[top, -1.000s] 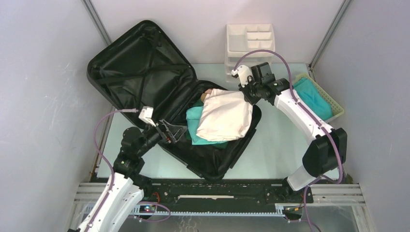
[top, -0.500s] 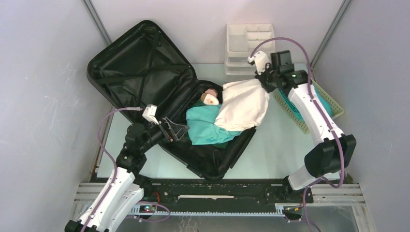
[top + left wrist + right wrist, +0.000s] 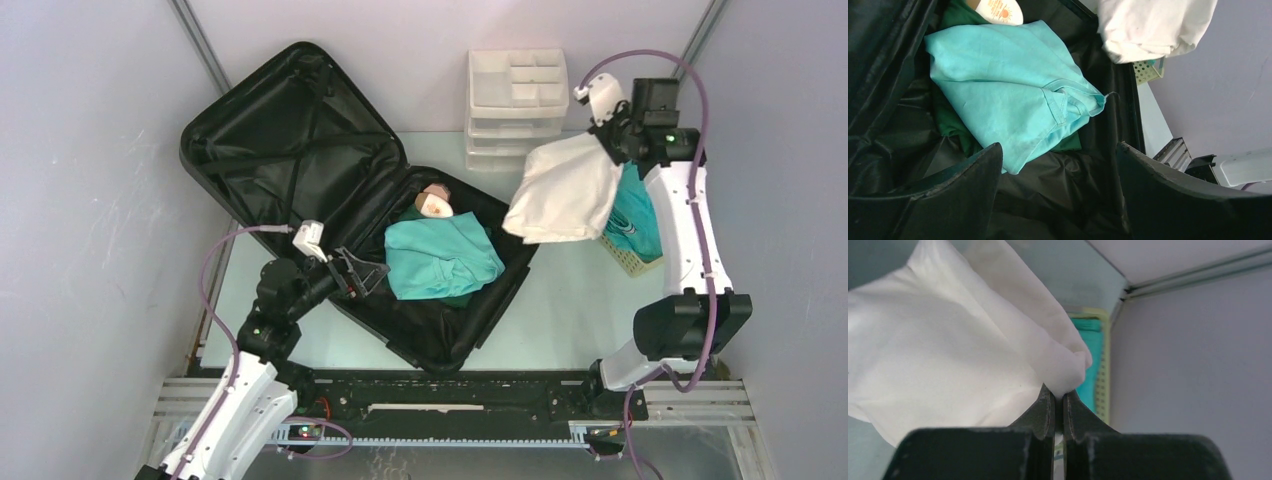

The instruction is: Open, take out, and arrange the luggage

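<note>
The black luggage [image 3: 270,140] lies open, its lid leaning at the back left. In its lower half rests a folded teal garment [image 3: 440,258] [image 3: 1003,90] on a dark green one [image 3: 953,125], with a small tan-capped item [image 3: 436,203] behind. My left gripper [image 3: 362,275] [image 3: 1058,155] stands open just over the suitcase's near-left rim, nothing between its fingers. My right gripper [image 3: 612,140] [image 3: 1059,396] is shut on a white cloth [image 3: 562,190] [image 3: 938,355], which hangs in the air by the basket.
A white three-tier drawer organizer [image 3: 518,95] stands at the back. A pale yellow perforated basket [image 3: 622,252] [image 3: 1104,370] holding a teal cloth [image 3: 636,215] sits at the right, partly behind the hanging cloth. Grey walls close in on both sides.
My right gripper has carried the white cloth up and to the right, out of the suitcase and over toward the basket, uncovering the teal garment. The left gripper has barely moved.
</note>
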`<state>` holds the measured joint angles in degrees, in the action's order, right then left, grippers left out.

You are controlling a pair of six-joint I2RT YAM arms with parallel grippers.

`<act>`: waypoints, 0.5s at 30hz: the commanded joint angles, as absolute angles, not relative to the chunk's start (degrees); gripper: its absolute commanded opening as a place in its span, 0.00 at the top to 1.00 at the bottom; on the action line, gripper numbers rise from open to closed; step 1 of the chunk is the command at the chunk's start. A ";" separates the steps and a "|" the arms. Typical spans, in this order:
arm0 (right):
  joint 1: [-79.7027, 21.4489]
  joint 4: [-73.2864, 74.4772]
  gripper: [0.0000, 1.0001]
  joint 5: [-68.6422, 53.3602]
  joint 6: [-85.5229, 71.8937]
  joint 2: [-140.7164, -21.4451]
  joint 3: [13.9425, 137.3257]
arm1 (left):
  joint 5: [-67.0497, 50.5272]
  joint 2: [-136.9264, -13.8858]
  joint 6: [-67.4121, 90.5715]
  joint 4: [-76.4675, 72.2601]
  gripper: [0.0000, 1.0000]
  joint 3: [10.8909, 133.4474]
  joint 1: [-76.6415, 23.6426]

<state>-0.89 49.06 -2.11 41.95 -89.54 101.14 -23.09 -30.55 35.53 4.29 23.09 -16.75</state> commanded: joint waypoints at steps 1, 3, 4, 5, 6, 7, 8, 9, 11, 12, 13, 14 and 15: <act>3.91 47.97 1.00 0.00 46.78 -91.58 107.12 | -22.37 -29.29 33.28 5.25 0.12 27.07 -16.52; 5.83 47.94 1.00 1.84 47.68 -92.68 108.19 | -21.93 -28.96 32.99 5.95 0.12 27.14 -16.52; 6.86 47.61 1.00 2.27 48.25 -93.21 108.48 | -21.80 -28.70 32.84 6.27 0.12 27.16 -16.52; 8.14 46.97 1.00 2.76 48.82 -93.86 108.78 | -21.73 -28.52 32.69 6.52 0.12 27.16 -16.52; 9.51 46.38 1.00 3.27 49.35 -94.71 109.26 | -21.56 -28.34 32.57 6.65 0.12 27.08 -16.52; 10.96 46.03 1.00 3.35 49.72 -95.73 110.03 | -21.46 -28.15 32.48 6.83 0.12 27.07 -16.52; 12.42 46.26 1.00 3.18 49.98 -97.11 111.65 | -21.41 -28.13 32.44 6.95 0.12 27.07 -16.52; 13.67 46.59 1.00 2.97 50.05 -98.61 112.49 | -21.38 -28.06 32.37 7.07 0.12 27.07 -16.52; 15.89 47.39 1.00 2.80 50.30 -101.71 114.68 | -21.35 -28.21 32.34 7.19 0.12 27.16 -16.52; 16.70 47.39 1.00 2.98 50.50 -102.90 115.00 | -21.29 -28.29 32.39 7.14 0.12 27.23 -16.52; 17.49 47.17 1.00 3.06 50.53 -104.08 115.09 | -21.20 -28.35 32.37 7.16 0.12 27.29 -16.52; 18.09 46.92 1.00 2.92 50.47 -104.98 115.05 | -21.21 -28.45 32.39 7.20 0.12 27.39 -16.52; 18.71 46.85 1.00 2.74 50.31 -105.77 115.05 | -21.18 -28.47 32.35 7.24 0.12 27.46 -16.52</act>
